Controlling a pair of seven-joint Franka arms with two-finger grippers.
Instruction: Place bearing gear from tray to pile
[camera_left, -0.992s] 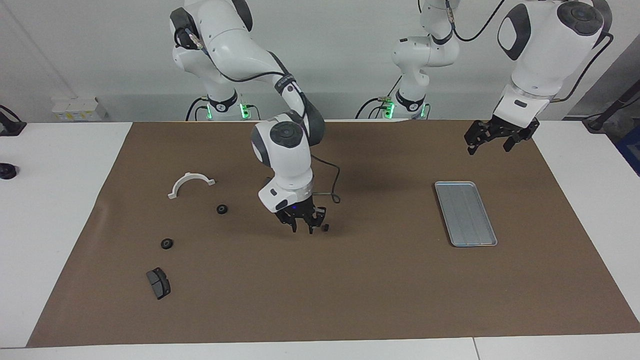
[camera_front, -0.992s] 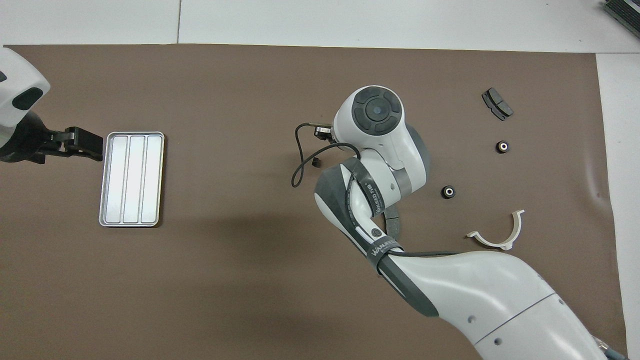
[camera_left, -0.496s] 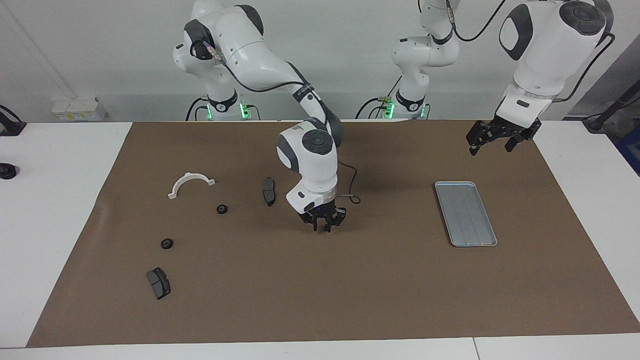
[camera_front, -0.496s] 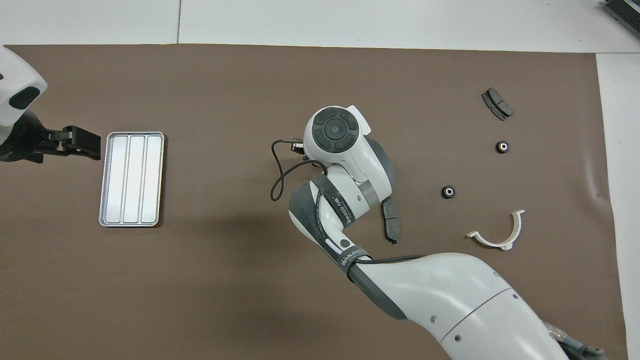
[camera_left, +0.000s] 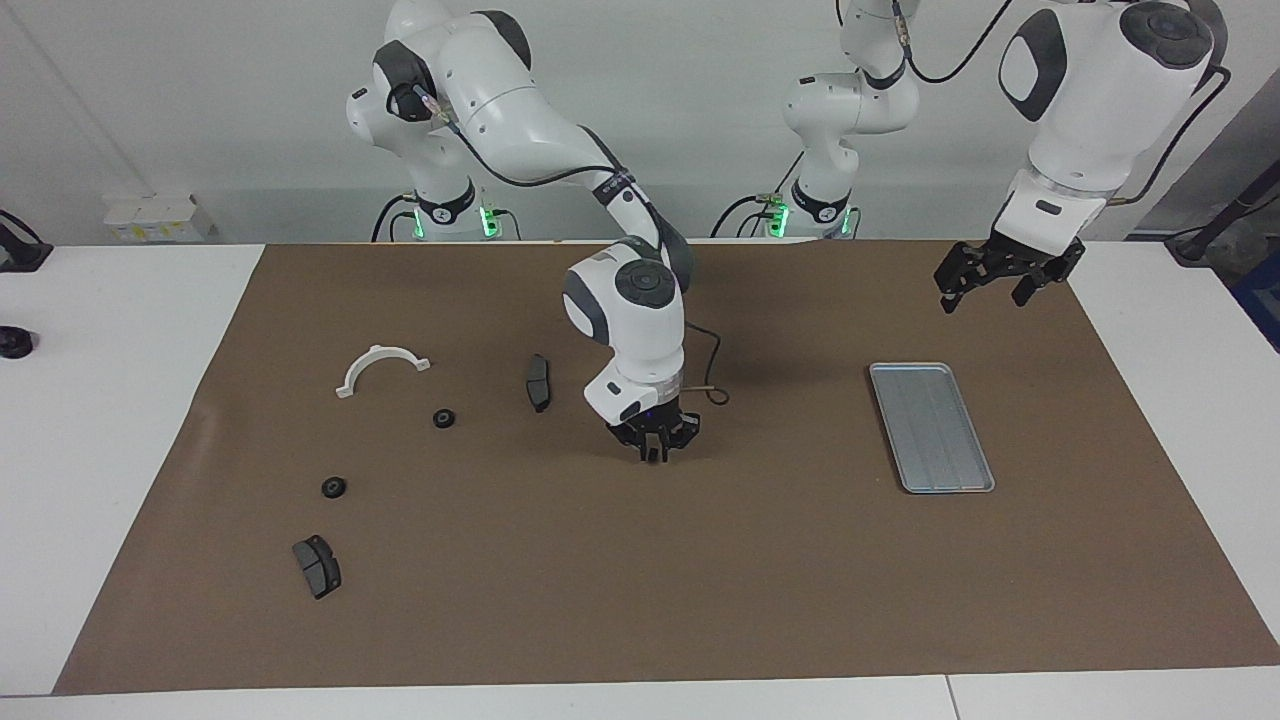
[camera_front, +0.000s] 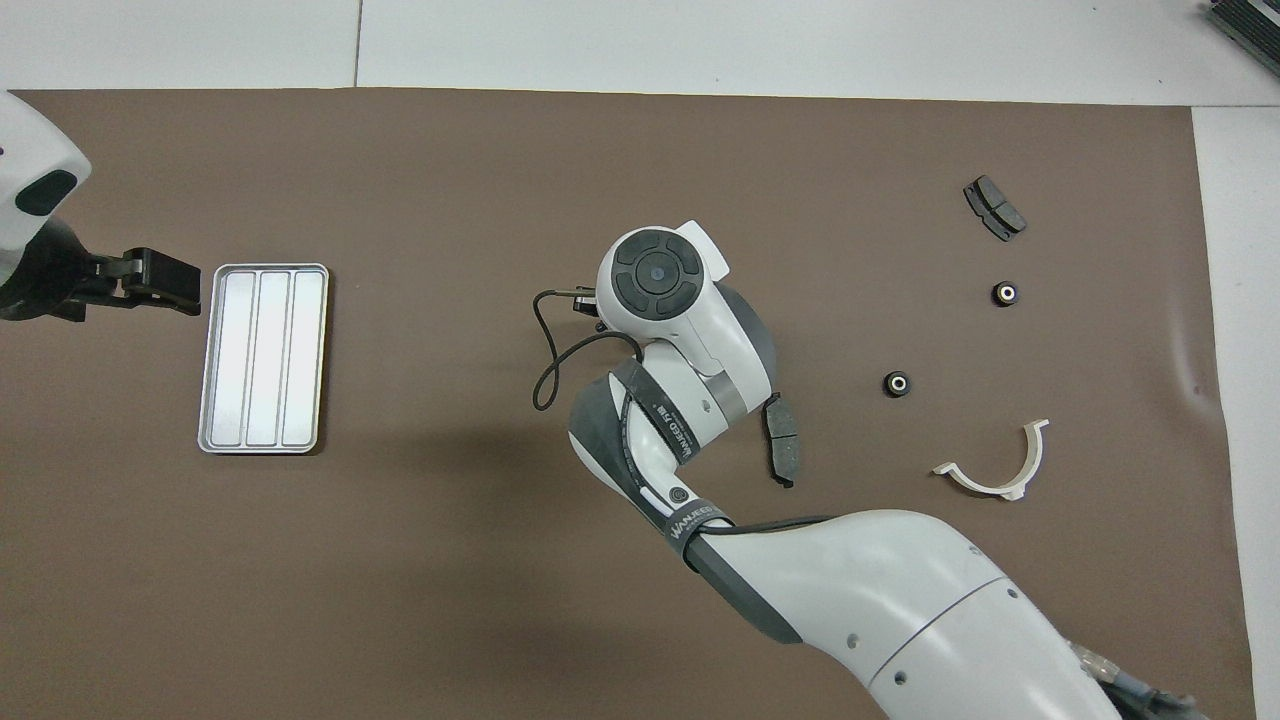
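Note:
The silver ridged tray (camera_left: 930, 425) (camera_front: 262, 357) lies toward the left arm's end with nothing in it. Two small black bearing gears (camera_left: 444, 418) (camera_left: 333, 487) (camera_front: 897, 384) (camera_front: 1006, 293) rest on the mat among the pile: a white half-ring bracket (camera_left: 380, 365) (camera_front: 1000, 465) and two dark brake pads (camera_left: 538, 382) (camera_left: 317, 565) (camera_front: 780, 440) (camera_front: 993, 207). My right gripper (camera_left: 653, 450) points straight down at the mat mid-table, between pile and tray; from overhead its wrist hides it. My left gripper (camera_left: 985, 288) (camera_front: 150, 282) waits open above the mat, beside the tray's end farther from the robots.
A brown mat (camera_left: 700, 580) covers most of the white table. A black cable loop (camera_front: 545, 375) hangs off my right wrist. Small white boxes (camera_left: 150, 215) sit at the table edge near the right arm's base.
My right arm swung toward the tray's end and lowered over a small black part that lay on the mat. That part is now hidden beneath it. One brake pad came into view.

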